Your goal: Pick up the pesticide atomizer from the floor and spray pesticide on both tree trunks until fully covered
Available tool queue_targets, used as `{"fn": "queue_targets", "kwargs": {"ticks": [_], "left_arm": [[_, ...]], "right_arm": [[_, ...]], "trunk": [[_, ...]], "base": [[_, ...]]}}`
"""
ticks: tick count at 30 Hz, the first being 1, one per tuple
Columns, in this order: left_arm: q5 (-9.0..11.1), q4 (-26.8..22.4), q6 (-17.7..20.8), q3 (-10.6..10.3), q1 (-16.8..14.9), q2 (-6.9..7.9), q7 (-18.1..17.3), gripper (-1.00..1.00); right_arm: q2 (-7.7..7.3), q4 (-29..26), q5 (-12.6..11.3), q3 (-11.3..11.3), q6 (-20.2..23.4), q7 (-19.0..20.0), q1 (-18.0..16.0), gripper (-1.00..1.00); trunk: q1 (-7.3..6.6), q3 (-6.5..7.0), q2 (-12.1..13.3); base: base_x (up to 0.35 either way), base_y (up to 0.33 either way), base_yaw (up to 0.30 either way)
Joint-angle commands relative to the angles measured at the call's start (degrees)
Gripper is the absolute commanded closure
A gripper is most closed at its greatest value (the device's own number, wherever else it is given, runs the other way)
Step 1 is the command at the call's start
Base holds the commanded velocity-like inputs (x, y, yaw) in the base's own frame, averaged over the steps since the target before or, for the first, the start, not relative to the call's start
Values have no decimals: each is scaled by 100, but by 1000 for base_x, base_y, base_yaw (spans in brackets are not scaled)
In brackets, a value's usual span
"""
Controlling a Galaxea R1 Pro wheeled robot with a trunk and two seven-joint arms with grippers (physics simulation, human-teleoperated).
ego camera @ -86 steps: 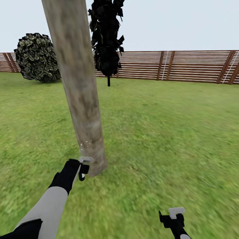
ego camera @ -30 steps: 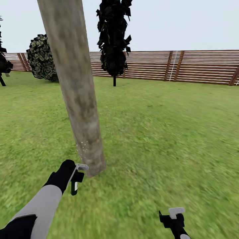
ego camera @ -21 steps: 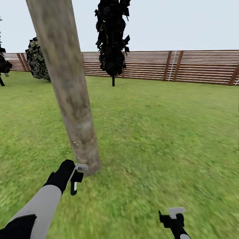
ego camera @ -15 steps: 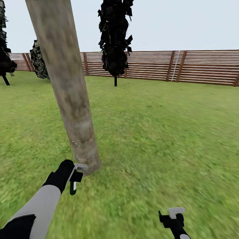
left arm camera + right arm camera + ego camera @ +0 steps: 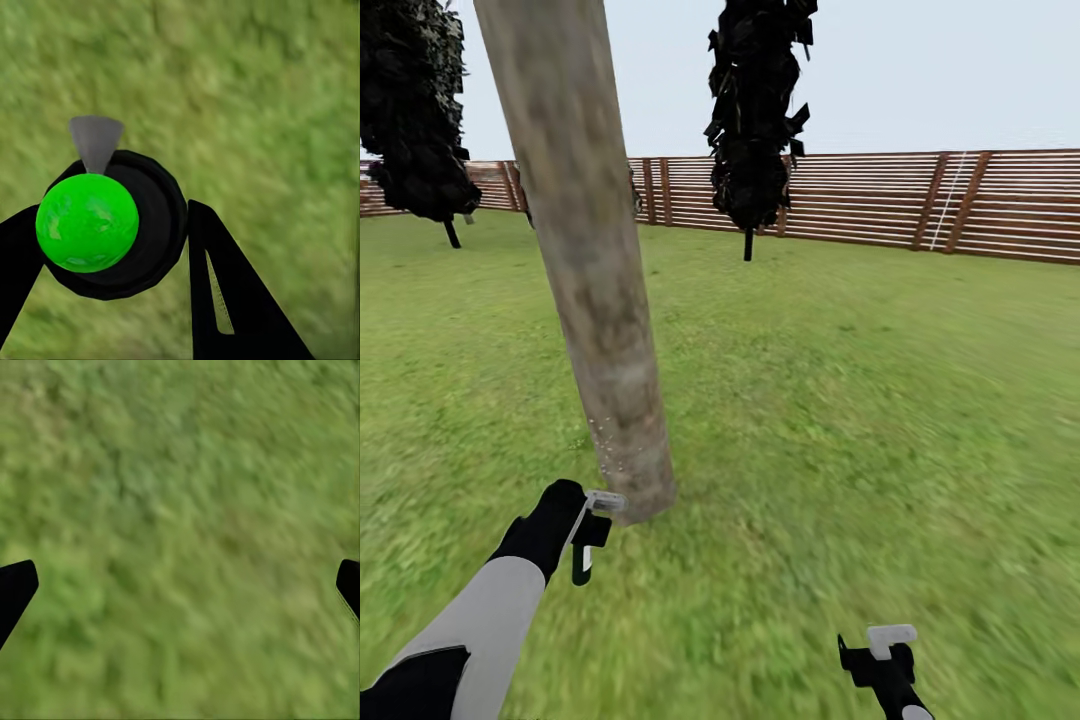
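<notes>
A thick mottled grey-beige tree trunk (image 5: 600,300) leans up from the lawn at left of centre, with pale specks low on its bark. My left gripper (image 5: 592,530) hangs just short of the trunk's base, shut on the pesticide atomizer (image 5: 579,566). In the left wrist view the atomizer (image 5: 150,225) is a black round body with a bright green ball, pinched between the dark fingers (image 5: 225,300); the gripper (image 5: 112,247) is over grass. My right gripper (image 5: 880,655) hovers low at the right, and in its wrist view the right gripper (image 5: 180,585) is open over bare grass.
Two black-leaved trees (image 5: 755,110) (image 5: 415,110) stand further back on the lawn. A brown slatted fence (image 5: 860,200) closes the far side. Open grass (image 5: 880,400) spreads to the right of the trunk.
The whole view has swung left, so trunk, fence and black trees sit further right. My left gripper, with the atomizer, sits slightly lower than 2.9 s ago. The right arm is unchanged.
</notes>
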Motion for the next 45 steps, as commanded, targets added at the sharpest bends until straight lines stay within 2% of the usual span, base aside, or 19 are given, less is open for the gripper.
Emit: {"fn": "queue_targets", "kwargs": {"ticks": [1, 5, 11, 30, 31, 34, 42, 45], "left_arm": [[-67, -6, 15, 22, -5, -5, -42, 100], [-67, -6, 8, 22, -5, -5, -41, 100], [-67, 3, -223, 39, -5, -5, -15, 100], [-67, -13, -234, 106, -11, -4, -15, 100], [-67, -14, -237, 192, -13, 0, -15, 100], [-67, -14, -240, 282, -13, 3, -15, 100], [-75, -34, -239, 274, -36, 1, -6, 100], [-70, -237, -201, 257, -85, -15, -11, 100]], "right_arm": [[1, 5, 61, -41, -18, -15, -3, -100], [1, 3, 61, -41, -18, -14, -3, -100], [1, 3, 61, -41, -18, -14, -3, -100], [-7, 2, 61, -42, -18, -23, -3, -100], [-4, 3, 61, -42, -18, -23, -3, -100], [0, 2, 61, -41, -18, -23, -3, -100], [1, 6, 61, -41, -18, -23, -3, -100], [1, 6, 61, -41, -18, -23, -3, -100]], "trunk": [[1, -5, -2], [1, -5, -2], [1, -5, -2], [1, -5, -2], [1, -5, -2], [1, -5, -2], [1, -5, -2], [1, -5, -2]], "base": [[146, -269, 277], [146, -269, 276], [143, -269, 248], [32, -275, 11], [0, -277, 192], [0, -277, 245], [9, -277, 275], [77, -277, 277]]}}
